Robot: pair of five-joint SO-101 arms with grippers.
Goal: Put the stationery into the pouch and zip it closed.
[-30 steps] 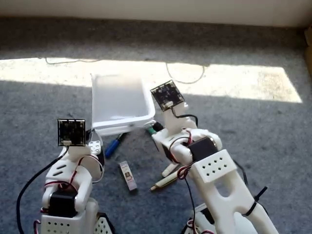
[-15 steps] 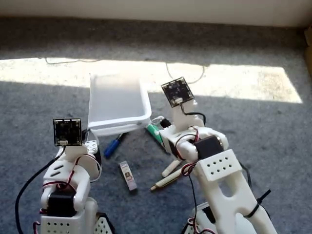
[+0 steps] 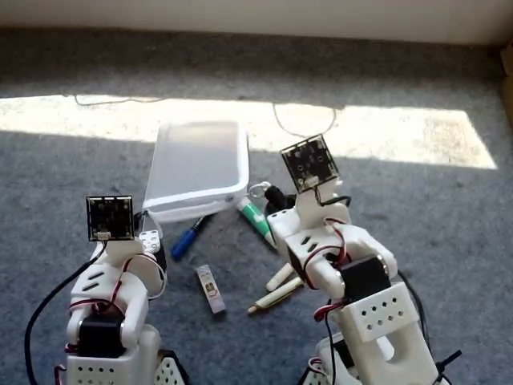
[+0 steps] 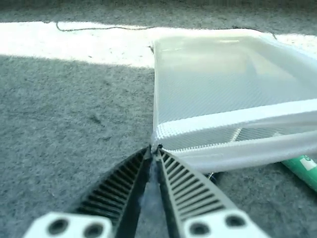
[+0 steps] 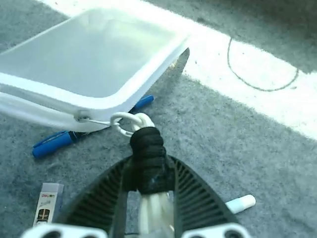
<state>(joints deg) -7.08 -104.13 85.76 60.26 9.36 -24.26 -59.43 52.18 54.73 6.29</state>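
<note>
The pouch point(image 3: 200, 164), white and see-through, lies flat on the grey carpet point(image 3: 417, 216), its far end in a sunlit strip point(image 3: 401, 132) and its near edge towards the two arms. The left gripper point(image 4: 153, 150) is closed tight on the near left corner of the pouch point(image 4: 223, 84), fingertips meeting on the mesh seam. At the opposite near corner the right gripper point(image 5: 150, 161) is clamped on the pull cord point(image 5: 147, 148), a black-wrapped cord ending in a white loop that hooks to the zip of the pouch point(image 5: 94, 54) (how far the zip is drawn cannot be told). The stationery lies outside on the carpet: a blue marker point(image 3: 186, 238) partly under the pouch's near edge, a green marker point(image 3: 255, 219) just beside the right corner, a small box point(image 3: 211, 289) between the arms, and a beige pen point(image 3: 272, 298) next to the right arm. A thin cable point(image 3: 304, 128) curls across the sunlit strip beyond the pouch.
</note>
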